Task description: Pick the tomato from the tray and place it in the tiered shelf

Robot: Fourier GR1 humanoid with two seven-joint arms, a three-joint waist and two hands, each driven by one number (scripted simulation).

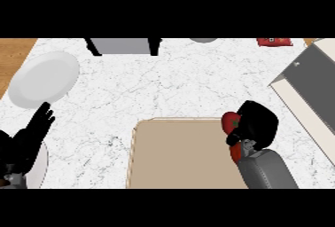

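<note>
As the left hand (29, 137) rests spread, the right hand (256, 124) clasps the tomato (230, 122).

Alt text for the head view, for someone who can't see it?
The right hand curls round a tomato at the right edge of the tray. The shelf stands farther right; the left hand rests open at lower left, below a white plate.

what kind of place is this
Most likely a kitchen counter: a white marble worktop carries a round white plate and a beige rectangular tray, and the black right hand is curled round a red tomato.
</note>
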